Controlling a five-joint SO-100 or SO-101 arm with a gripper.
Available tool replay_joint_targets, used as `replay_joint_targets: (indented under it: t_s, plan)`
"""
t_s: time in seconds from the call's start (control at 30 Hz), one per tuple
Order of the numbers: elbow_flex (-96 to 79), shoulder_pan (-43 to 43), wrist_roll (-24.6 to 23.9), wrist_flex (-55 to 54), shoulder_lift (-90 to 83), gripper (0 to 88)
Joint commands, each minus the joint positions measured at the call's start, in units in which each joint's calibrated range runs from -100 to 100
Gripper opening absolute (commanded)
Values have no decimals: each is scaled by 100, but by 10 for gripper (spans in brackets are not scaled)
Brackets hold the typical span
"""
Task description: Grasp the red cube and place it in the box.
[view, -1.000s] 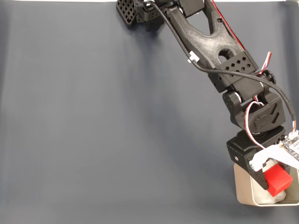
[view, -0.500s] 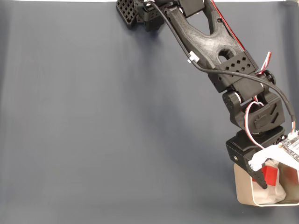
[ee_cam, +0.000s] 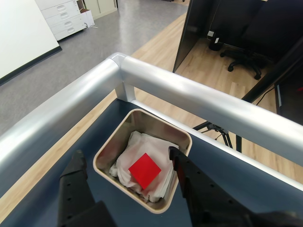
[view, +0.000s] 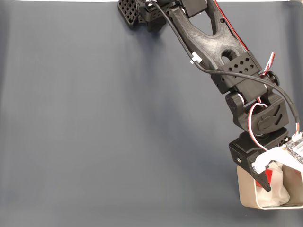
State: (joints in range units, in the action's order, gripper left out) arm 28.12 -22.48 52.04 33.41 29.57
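The red cube (ee_cam: 145, 170) lies flat on the white padding inside the box (ee_cam: 156, 116), touching neither finger. In the wrist view my gripper (ee_cam: 126, 155) hangs open above the box, one black finger (ee_cam: 75, 166) outside its left wall and the other (ee_cam: 179, 161) over its right rim. In the fixed view the gripper (view: 272, 180) hovers over the box (view: 245, 189) at the bottom right corner. There only a sliver of the cube (view: 269, 175) shows beside the black finger; the arm covers much of the box.
The box sits in a corner of the dark blue-grey table mat (view: 118, 132), next to silver metal rails (ee_cam: 199, 97) that edge the table. The arm (view: 208, 42) stretches from its base at the top centre down to the bottom right.
One second ago the gripper held the red cube above the box. The jaws have since opened and the cube has dropped onto the padding. The arm has barely moved.
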Motion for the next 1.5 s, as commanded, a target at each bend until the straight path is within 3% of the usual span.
replay_joint_targets:
  t_s: [0.0, 0.5, 0.57, 0.73, 1.03, 1.47]
  plan:
    - [99, 82, 49, 19, -158, 400]
    - [80, 82, 20, -5, -193, 380]
    - [44, 89, 20, -5, -227, 327]
    - [-2, 202, -34, -128, -505, 0]
    - [-932, 913, -249, -128, -1856, 0]
    - [-5330, 1935, -430, -497, -5539, 0]
